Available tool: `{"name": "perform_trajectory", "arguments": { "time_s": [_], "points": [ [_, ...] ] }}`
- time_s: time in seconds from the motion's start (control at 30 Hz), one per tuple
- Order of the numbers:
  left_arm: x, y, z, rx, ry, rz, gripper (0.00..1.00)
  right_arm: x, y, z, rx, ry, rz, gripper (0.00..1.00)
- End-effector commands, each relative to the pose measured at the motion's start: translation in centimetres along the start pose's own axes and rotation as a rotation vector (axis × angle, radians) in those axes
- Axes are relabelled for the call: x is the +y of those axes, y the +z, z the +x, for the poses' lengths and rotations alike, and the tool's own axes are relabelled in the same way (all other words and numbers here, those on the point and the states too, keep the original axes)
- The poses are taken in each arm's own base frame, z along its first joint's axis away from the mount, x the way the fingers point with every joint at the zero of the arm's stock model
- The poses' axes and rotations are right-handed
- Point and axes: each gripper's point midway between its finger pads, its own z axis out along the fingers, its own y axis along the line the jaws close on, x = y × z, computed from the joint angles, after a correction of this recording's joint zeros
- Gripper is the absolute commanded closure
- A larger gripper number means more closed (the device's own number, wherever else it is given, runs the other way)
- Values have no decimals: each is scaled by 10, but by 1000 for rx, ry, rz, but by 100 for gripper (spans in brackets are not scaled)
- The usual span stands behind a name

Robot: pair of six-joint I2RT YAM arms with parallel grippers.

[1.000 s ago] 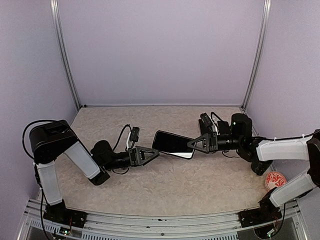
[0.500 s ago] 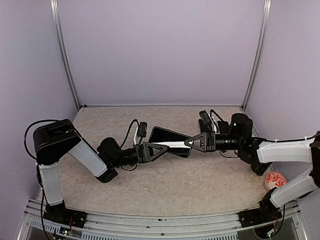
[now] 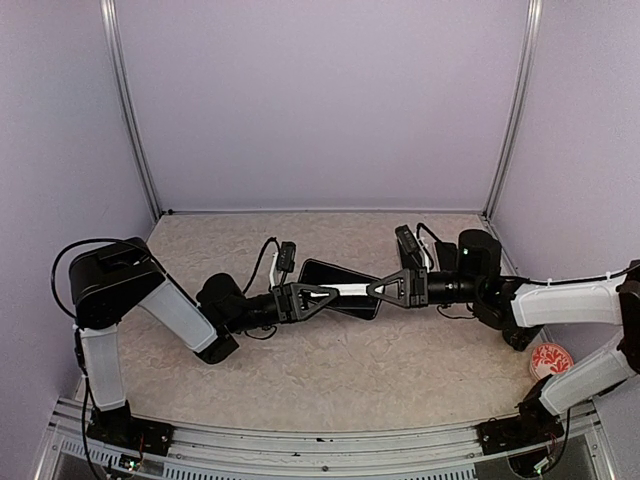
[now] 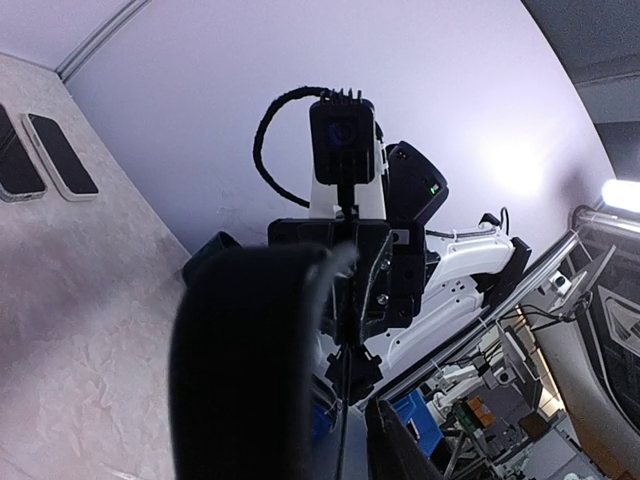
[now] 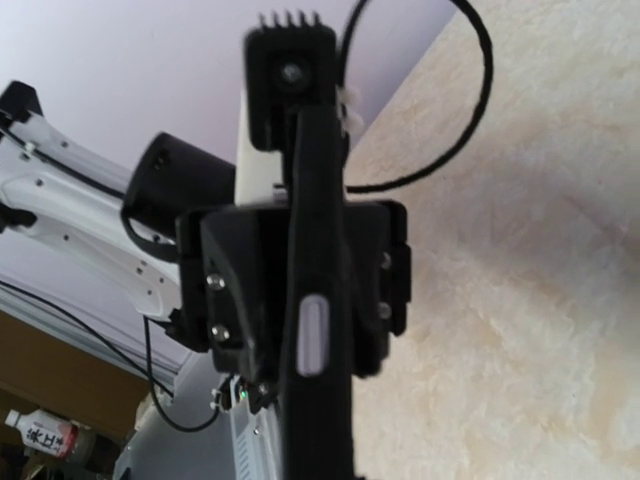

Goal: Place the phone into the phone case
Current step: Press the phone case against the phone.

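Note:
A black phone (image 3: 335, 276) hangs above the table between my two grippers. A pale strip (image 3: 352, 290) runs across its middle and looks like a light reflection on the screen. My right gripper (image 3: 377, 288) is shut on the phone's right end. In the right wrist view the phone (image 5: 315, 410) stands edge-on with a pale side button (image 5: 312, 336). My left gripper (image 3: 324, 293) is round the left end. In the left wrist view a dark slab (image 4: 240, 370) fills the lower middle, with a gap to one finger (image 4: 395, 452).
Two dark phones (image 4: 15, 160) (image 4: 62, 155) lie flat on the table by the back wall in the left wrist view. A red and white round thing (image 3: 548, 360) sits at the right edge. Walls and metal posts enclose the beige table (image 3: 330, 380).
My left gripper has moved right onto the phone's left end and its jaws have narrowed. The right gripper has carried the phone slightly left toward it.

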Motion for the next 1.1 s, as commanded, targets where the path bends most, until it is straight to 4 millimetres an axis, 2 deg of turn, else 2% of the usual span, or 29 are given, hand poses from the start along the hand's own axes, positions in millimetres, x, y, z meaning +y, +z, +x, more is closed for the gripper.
{"name": "perform_trajectory", "arguments": {
  "time_s": [0.0, 0.27, 0.53, 0.8, 1.07],
  "points": [
    [-8, -3, -11, -41, 36, 42, 74, 5, 5, 4, 17, -56, -26, 100],
    [-5, -6, -11, -39, 22, 38, 94, 7, 8, 6, 45, -58, -40, 100],
    [-4, -8, -10, -31, 17, 36, 100, 8, 9, 8, 67, -59, -49, 99],
    [-7, -9, 5, 35, 14, 62, 100, 27, 9, 14, 155, -74, -134, 72],
    [-17, -10, 22, 134, 27, 112, 100, 27, 10, 28, 243, -47, -176, 67]
  ]
}}
